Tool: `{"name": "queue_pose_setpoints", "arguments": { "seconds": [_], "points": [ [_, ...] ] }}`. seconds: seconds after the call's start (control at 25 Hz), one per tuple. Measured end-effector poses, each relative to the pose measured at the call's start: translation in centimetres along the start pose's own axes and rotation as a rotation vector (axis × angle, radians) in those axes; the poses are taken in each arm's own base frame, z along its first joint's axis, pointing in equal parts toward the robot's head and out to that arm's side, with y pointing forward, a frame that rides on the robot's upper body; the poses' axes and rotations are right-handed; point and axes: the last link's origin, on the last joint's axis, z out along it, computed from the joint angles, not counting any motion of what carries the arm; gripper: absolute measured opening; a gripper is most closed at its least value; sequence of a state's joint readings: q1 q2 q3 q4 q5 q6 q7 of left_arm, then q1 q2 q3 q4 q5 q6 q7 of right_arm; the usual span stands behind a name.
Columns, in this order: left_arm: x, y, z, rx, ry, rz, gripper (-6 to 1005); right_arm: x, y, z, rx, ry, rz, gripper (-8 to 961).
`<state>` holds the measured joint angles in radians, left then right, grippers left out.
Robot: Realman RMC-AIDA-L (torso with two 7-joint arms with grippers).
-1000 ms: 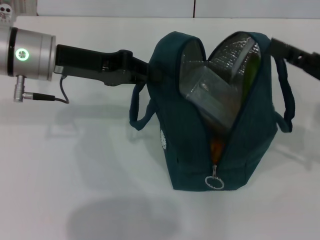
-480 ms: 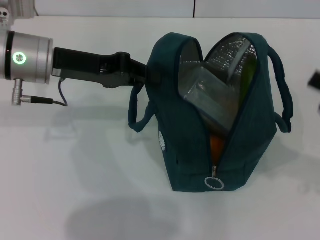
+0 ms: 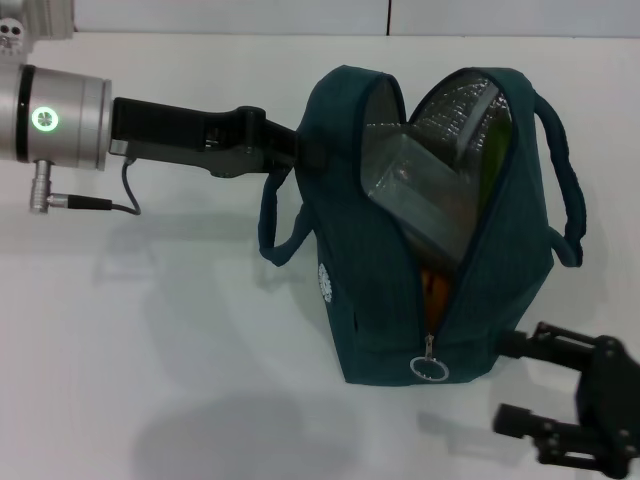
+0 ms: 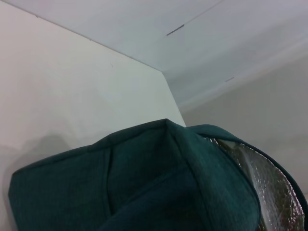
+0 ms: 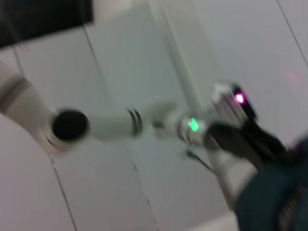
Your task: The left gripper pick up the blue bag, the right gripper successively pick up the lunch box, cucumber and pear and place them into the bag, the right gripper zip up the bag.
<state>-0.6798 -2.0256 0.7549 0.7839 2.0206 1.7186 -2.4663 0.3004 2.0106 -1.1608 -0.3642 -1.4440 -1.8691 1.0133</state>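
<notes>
At frame center we see the blue bag [image 3: 400, 290] standing unzipped on the white table [image 3: 150, 350], the lunch box [image 3: 425, 200] and a glimpse of the orange pear [image 3: 435, 290] inside. Our left gripper [image 3: 300, 148] is clamped on its upper left edge; our right gripper [image 3: 515, 385] is moving at lower right, fingers apart.

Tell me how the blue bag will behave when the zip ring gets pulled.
The blue bag is soft fabric, so it will probably sag and follow the pull. The left pincer holding its rim should steady it. The loaded lunch box likely adds weight.
</notes>
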Motion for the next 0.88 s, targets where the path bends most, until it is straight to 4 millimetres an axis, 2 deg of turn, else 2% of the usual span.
{"name": "queue_pose_setpoints", "arguments": {
  "seconds": [0.28, 0.88],
  "points": [
    [-0.1, 0.0, 0.3, -0.006, -0.002, 0.006, 50, 2.2, -1.5, 1.2, 0.068, 0.139, 0.025, 736],
    [-0.1, 0.2, 0.5, -0.01, -0.004, 0.008, 51, 3.0, -2.4, 2.2, 0.079, 0.214, 0.028, 735]
  ]
}}
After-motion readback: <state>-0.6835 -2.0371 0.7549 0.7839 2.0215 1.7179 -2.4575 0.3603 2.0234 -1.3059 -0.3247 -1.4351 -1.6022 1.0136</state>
